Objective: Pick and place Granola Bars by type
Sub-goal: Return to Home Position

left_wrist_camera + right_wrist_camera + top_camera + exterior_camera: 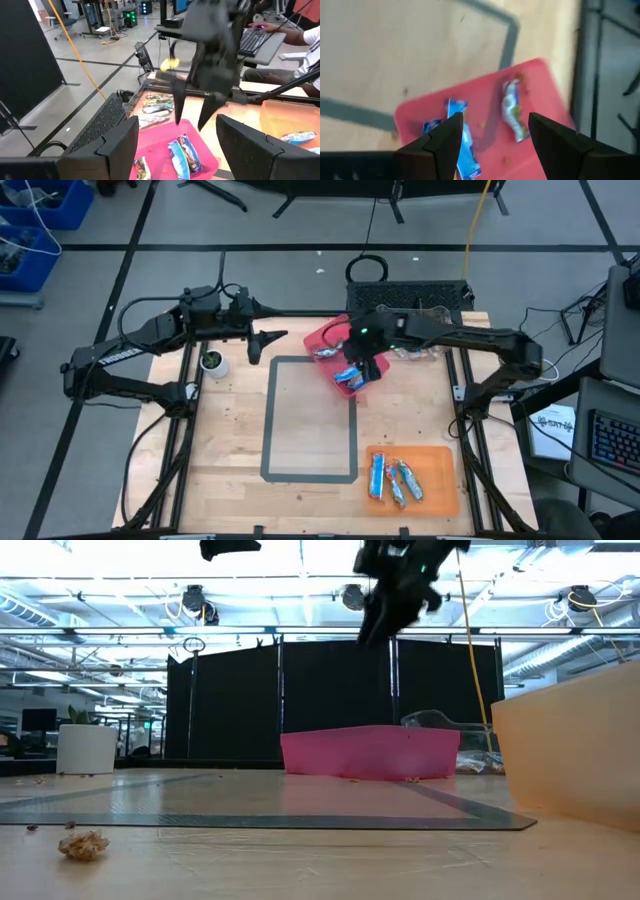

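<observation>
Several bars (393, 480) lie in the orange bin (445, 495). Right gripper (495, 120), fingers apart and empty, hangs over the pink bin (542, 85); left gripper (177, 122), also apart, near the white cup (213, 363).

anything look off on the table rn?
Crumbs: a clump lies loose on the table near the low camera, and bits speckle the pink bin. The bin also sits askew, overlapping the tape rectangle's corner. Right pincer hangs open above it.
</observation>
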